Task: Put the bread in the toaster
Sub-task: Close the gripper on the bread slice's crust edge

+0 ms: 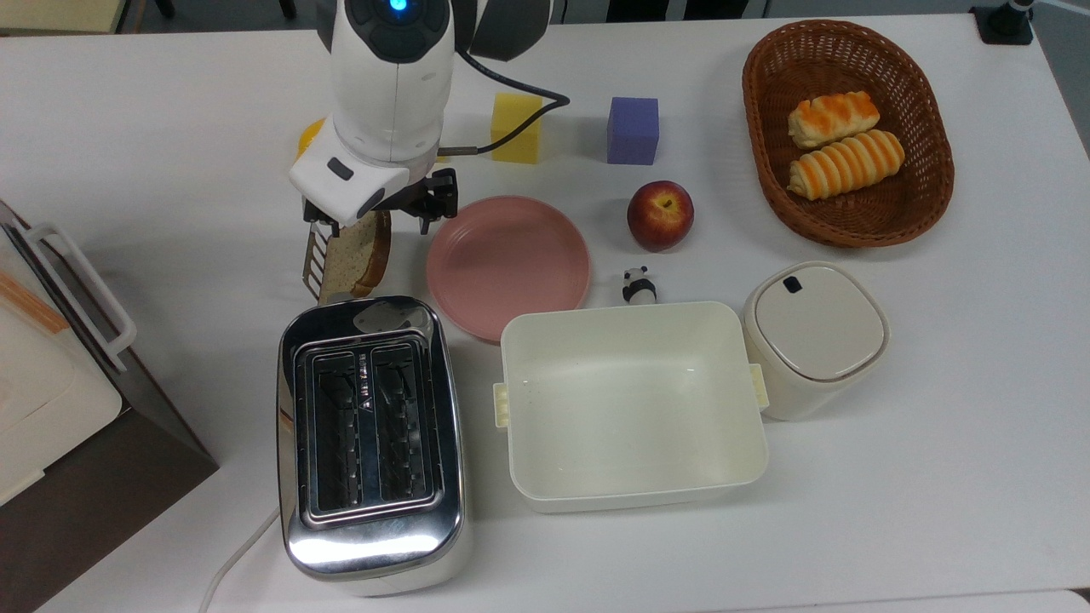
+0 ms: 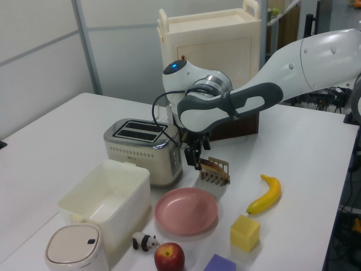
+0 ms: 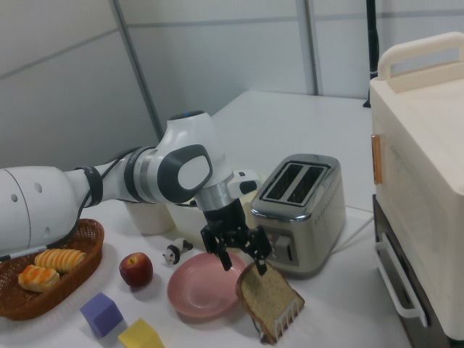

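Note:
The bread [image 1: 356,258] is a tan slice with a brown crust, leaning in a small wire rack [image 1: 312,255] just beyond the toaster [image 1: 370,434] in the top view. My gripper [image 1: 375,220] is open and hangs over the slice's upper edge, one finger on each side. In the right view the gripper [image 3: 240,259] sits just above the bread [image 3: 270,299], and one fingertip [image 3: 260,265] is at its top corner. The left view shows the gripper [image 2: 195,160] beside the bread [image 2: 211,165] and the chrome toaster [image 2: 143,148], whose two slots are empty.
A pink plate [image 1: 508,260] lies to the top view's right of the rack. A cream tub [image 1: 630,400], lidded container [image 1: 813,336], panda figure [image 1: 639,285], apple [image 1: 660,214], two cubes [image 1: 515,128] [image 1: 633,129], a basket [image 1: 847,217] and banana [image 2: 265,195] surround it. A brown cabinet [image 1: 102,477] stands at the top view's left.

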